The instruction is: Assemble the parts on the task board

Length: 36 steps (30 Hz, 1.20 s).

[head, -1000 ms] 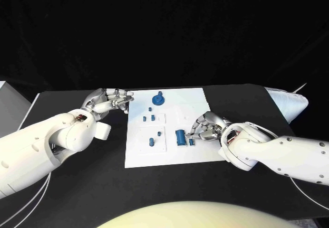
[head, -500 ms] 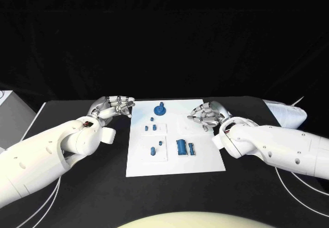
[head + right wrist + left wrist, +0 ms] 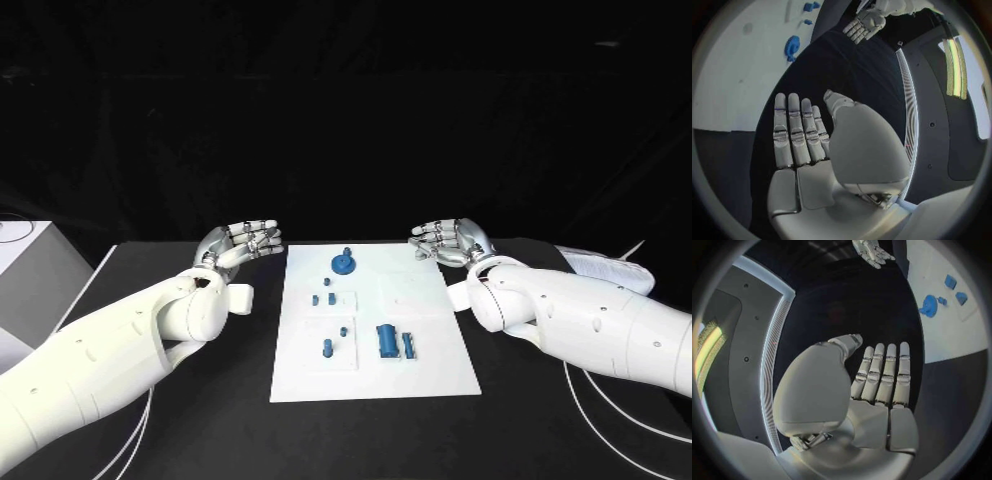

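The white task board (image 3: 426,300) lies in the middle of the black table. On it are a round blue part (image 3: 345,264) at the far end, several small blue parts (image 3: 323,298) in the middle, and a blue block (image 3: 387,340) nearer me. My left hand (image 3: 245,242) hovers by the board's far left corner with its fingers straight and nothing in it. By the far right corner my right hand (image 3: 447,240) is held the same way. The left wrist view shows the flat palm (image 3: 876,385), the board (image 3: 954,335) and the round part (image 3: 929,305). The right wrist view shows its palm (image 3: 804,135), the board (image 3: 742,75) and the round part (image 3: 792,47).
A white box (image 3: 29,270) stands at the table's left edge. A white bundle (image 3: 613,265) lies at the right edge behind my right arm. White cables (image 3: 591,400) run along the table under the right arm.
My right hand has left the blue block, moved up to the board's far right corner and straightened its fingers. The left hand's fingers have uncurled. The camera has tilted.
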Motion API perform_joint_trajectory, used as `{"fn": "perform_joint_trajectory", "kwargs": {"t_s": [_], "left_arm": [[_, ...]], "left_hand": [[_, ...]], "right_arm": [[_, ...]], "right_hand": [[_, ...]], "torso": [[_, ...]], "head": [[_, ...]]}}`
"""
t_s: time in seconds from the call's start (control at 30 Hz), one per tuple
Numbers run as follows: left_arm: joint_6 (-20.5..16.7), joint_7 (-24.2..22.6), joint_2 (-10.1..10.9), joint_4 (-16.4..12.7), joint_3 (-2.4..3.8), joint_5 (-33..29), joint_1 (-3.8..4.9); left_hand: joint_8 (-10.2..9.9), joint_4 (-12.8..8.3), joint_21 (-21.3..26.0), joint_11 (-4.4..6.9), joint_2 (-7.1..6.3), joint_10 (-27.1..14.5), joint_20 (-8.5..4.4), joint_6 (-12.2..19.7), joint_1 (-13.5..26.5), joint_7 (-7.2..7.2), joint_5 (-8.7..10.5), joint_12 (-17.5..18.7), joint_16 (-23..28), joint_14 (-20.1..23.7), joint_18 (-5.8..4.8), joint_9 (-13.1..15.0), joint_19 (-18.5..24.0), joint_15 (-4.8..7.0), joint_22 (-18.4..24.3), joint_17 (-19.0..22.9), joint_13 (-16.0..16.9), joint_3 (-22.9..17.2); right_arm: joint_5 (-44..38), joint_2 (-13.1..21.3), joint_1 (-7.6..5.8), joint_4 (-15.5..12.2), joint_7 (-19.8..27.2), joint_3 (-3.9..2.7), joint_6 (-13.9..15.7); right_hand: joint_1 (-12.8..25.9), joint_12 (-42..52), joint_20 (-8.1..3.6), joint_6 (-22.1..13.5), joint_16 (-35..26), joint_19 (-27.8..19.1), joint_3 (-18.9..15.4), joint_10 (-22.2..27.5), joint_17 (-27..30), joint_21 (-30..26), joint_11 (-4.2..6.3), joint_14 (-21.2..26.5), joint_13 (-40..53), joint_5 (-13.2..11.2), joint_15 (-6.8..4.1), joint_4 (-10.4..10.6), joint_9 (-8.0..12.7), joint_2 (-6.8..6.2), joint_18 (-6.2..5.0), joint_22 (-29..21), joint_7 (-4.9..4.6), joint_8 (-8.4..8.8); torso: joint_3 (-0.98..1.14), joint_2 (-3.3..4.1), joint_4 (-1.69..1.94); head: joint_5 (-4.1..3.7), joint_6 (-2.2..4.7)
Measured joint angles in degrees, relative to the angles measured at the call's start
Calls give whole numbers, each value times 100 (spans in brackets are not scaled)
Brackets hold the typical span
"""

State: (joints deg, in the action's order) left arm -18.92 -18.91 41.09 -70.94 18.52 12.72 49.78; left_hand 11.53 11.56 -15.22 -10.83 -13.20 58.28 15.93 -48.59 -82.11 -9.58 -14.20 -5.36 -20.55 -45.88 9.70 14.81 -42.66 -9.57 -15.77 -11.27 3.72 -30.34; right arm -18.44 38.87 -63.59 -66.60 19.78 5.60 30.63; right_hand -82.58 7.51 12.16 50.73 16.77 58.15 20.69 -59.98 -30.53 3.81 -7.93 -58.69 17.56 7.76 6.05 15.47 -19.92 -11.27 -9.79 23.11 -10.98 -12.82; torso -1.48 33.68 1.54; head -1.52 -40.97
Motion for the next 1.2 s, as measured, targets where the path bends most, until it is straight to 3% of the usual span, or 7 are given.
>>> {"fn": "perform_joint_trajectory", "kwargs": {"t_s": [0.1,0.23,0.47,0.63,0.83,0.97,1.2], "left_arm": [[-38,-93,-55,72,0,-60,0],[-49,-91,-38,59,-38,-64,10],[-283,-119,56,-369,-501,-163,234],[-748,-263,175,-955,-1068,-371,557],[-1509,-551,299,-1598,-1630,-740,890],[-1920,-708,349,-1813,-1814,-945,993],[-2289,-868,364,-1884,-1854,-1142,1028]], "left_hand": [[-88,10,470,-88,33,-70,47,27,-33,27,0,156,397,97,0,-73,47,-98,354,107,-7,128],[-492,-416,917,331,523,-1584,-545,1798,897,385,529,307,1059,1777,-342,-602,1607,291,852,499,-146,1225],[-957,-937,1344,862,1086,-4551,-1283,3950,3000,787,1156,459,1760,3753,-759,-1220,3476,763,1360,940,-305,2496],[-1042,-1063,1432,983,1215,-5262,-1459,4454,5750,886,1302,472,1924,4219,-851,-1365,3914,869,1480,1044,-340,2791],[-1107,-1117,1477,1052,1283,-5614,-1554,4706,7320,938,1351,500,1994,4446,-852,-1440,4124,934,1543,1097,-355,2924],[-1107,-1143,1477,1073,1301,-5695,-1563,4758,7751,948,1376,500,2002,4497,-851,-1456,4175,945,1556,1107,-361,2951],[-1134,-1164,1502,1082,1324,-5807,-1593,4828,8175,959,1400,499,2017,4567,-851,-1475,4246,956,1568,1119,-367,3003]], "right_arm": [[103,-21,4,103,173,-10,-115],[118,-9,5,78,174,-11,-108],[278,131,85,-459,188,-149,43],[613,312,186,-1199,300,-323,315],[1157,495,292,-1988,533,-494,761],[1446,562,329,-2247,663,-545,999],[1704,581,340,-2323,798,-556,1219]], "right_hand": [[39,-101,76,12,-308,-76,89,-19,237,0,-39,18,-389,0,18,-88,61,-39,0,-427,-12,106],[1015,-352,-397,-1862,-855,-1794,-687,1123,1311,-153,238,1545,-951,-274,-194,-639,782,373,299,-1185,357,558],[3102,-633,-975,-4131,-1436,-4625,-1659,4510,2542,-305,630,4580,-1521,-628,-483,-1286,1637,910,729,-1981,882,1069],[5820,-677,-1111,-4651,-1555,-5284,-1870,5339,2827,-332,721,5298,-1651,-698,-551,-1447,1834,1033,812,-2165,1001,1175],[7384,-707,-1192,-4912,-1623,-5611,-1991,5762,2971,-332,767,5659,-1713,-724,-589,-1506,1936,1094,900,-2258,1076,1234],[7806,-707,-1212,-4958,-1634,-5690,-2014,5849,3010,-354,774,5740,-1729,-745,-607,-1530,1963,1112,901,-2282,1091,1242],[8220,-731,-1214,-5034,-1657,-5788,-2037,5969,3044,-354,792,5841,-1751,-746,-607,-1554,1985,1131,900,-2304,1117,1263]], "torso": [[16,-13,0],[20,-17,-1],[48,-73,-39],[97,-161,-96],[136,-227,-138],[144,-241,-149],[148,-249,-153]], "head": [[19,52],[22,62],[63,250],[119,492],[149,636],[151,655],[152,659]]}}
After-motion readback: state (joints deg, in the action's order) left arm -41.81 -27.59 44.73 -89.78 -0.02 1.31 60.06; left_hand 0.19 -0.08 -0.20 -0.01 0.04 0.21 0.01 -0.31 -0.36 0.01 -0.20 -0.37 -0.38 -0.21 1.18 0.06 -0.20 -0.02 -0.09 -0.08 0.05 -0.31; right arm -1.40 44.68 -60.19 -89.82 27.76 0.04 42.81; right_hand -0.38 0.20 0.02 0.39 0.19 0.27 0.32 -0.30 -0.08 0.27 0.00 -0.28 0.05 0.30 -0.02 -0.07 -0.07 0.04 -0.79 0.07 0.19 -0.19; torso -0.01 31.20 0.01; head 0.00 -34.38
